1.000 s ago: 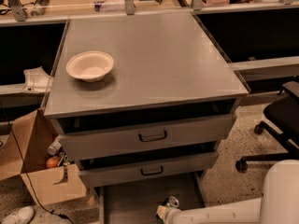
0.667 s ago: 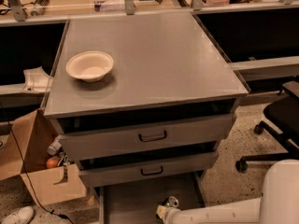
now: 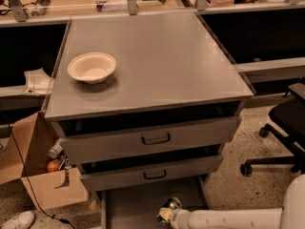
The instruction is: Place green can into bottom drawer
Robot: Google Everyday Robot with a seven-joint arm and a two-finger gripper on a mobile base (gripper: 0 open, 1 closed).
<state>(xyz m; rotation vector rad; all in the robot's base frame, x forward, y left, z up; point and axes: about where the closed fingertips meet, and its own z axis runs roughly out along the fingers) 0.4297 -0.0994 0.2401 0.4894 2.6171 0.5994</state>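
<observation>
My gripper [image 3: 167, 215] sits at the bottom edge of the frame, a little right of centre, at the end of my white arm [image 3: 228, 219], which reaches in from the lower right corner. The green can [image 3: 172, 205] is right at the tip of the gripper, touching it, with its silver top turned toward the upper right and its pale green side facing down and left. Whether I am clamped on the can or only resting against it I cannot tell, because the can and the tip of the gripper blur into one small shape. Both are over the grey floor of the bottom drawer [image 3: 133, 204], which is pulled out toward the lower edge of the frame, and the can is near that drawer's right side. Above it the middle drawer [image 3: 155, 174] and the top drawer [image 3: 156, 139] each stand slightly ajar. A cream bowl [image 3: 91, 67] sits on the cabinet top [image 3: 162, 56] in the upper left. A cardboard box [image 3: 33, 175] stands at lower left and a black office chair [image 3: 286, 123] at right
</observation>
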